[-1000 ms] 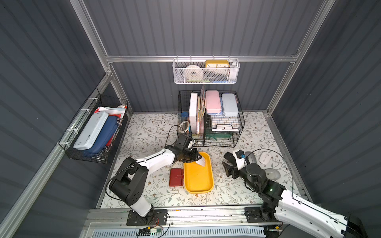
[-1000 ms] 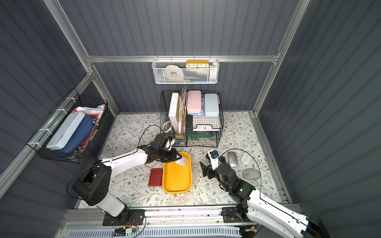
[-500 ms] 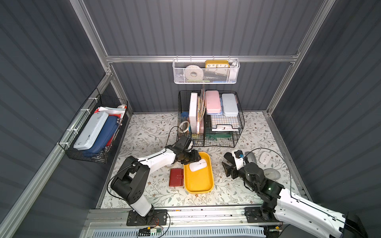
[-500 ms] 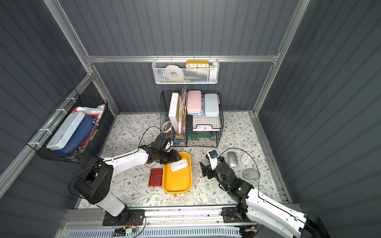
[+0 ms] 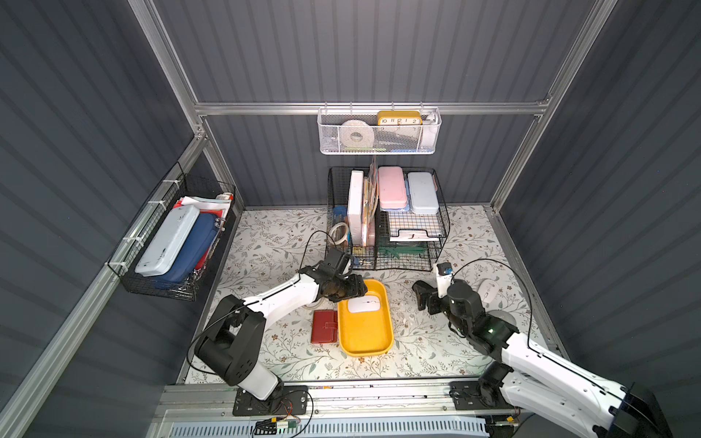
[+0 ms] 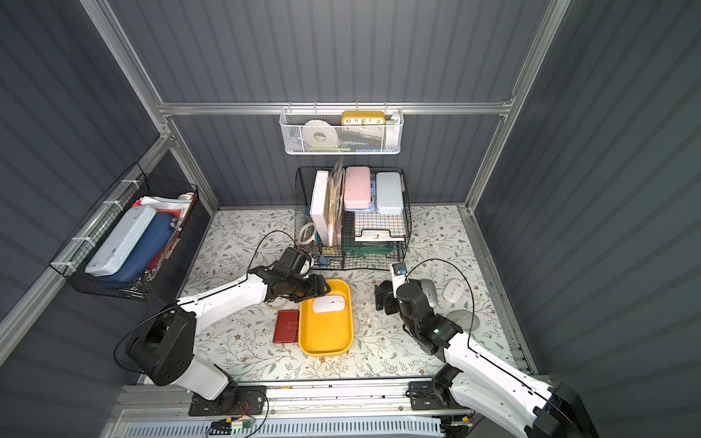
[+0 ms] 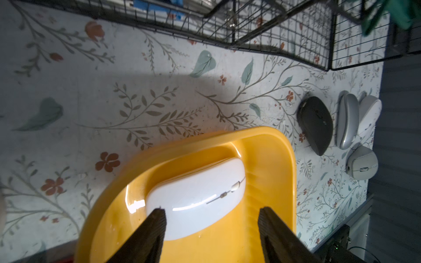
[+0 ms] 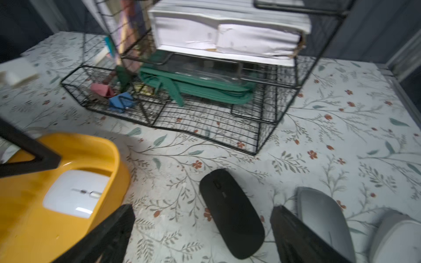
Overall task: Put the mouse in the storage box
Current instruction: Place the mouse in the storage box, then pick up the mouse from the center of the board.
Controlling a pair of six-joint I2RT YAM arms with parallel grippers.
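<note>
The yellow storage box (image 5: 366, 335) (image 6: 325, 335) lies mid-table. A white mouse (image 5: 364, 305) (image 6: 329, 304) (image 7: 196, 195) rests flat at its far end, lying free. My left gripper (image 5: 356, 291) (image 7: 211, 209) hovers open at that end, its fingers wider apart than the mouse. My right gripper (image 5: 422, 297) (image 8: 202, 208) is open well above a black mouse (image 8: 230, 214) (image 7: 315, 125) on the table right of the box. The black mouse lies below the fingers and apart from them. In both top views the right gripper hides it.
Right of the black mouse lie a silver mouse (image 8: 323, 218) (image 6: 428, 292), a white one (image 5: 489, 290) and a grey one (image 5: 500, 316). A red wallet (image 5: 324, 326) touches the box's left side. A black wire organizer (image 5: 387, 227) stands just behind both grippers.
My left gripper has opened and let the white mouse go into the yellow box, where it now lies. The right gripper has opened wider over the black mouse.
</note>
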